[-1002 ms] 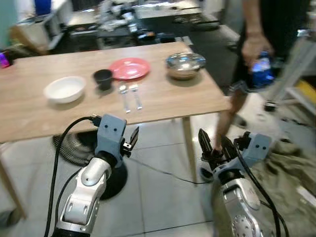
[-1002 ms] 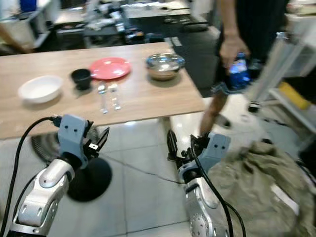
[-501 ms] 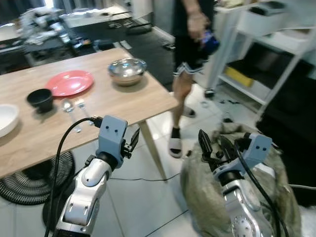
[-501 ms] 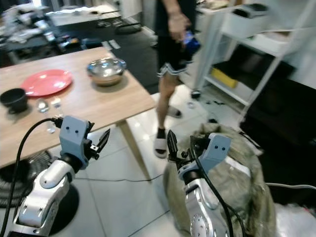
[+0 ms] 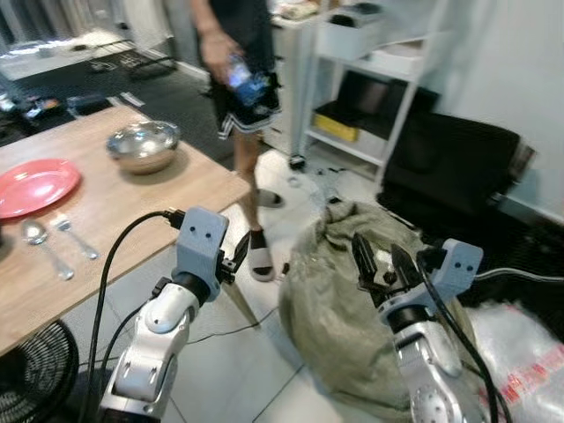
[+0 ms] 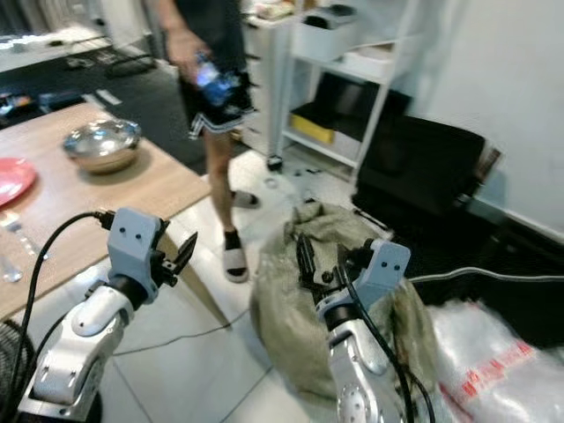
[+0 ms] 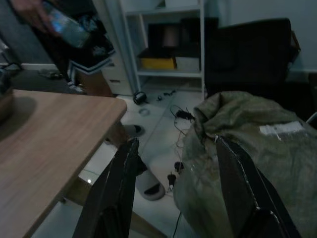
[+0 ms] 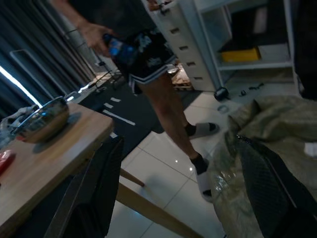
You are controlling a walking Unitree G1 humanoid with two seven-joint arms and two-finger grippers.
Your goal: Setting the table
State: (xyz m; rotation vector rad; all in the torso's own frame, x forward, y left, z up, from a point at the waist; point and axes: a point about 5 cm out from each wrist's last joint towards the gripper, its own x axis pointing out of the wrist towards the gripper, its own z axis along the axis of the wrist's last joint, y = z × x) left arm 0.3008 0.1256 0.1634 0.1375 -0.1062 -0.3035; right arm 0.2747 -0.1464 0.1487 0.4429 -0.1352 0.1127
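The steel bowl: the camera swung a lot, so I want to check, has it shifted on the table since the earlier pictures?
No. The steel bowl still sits near the table's corner, right of the red plate; the camera turned.

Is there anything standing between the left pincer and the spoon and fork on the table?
Nothing visible does. The left pincer hangs open beside the table edge, and only bare wood separates it from the spoon and fork. The plate and steel bowl sit farther back.
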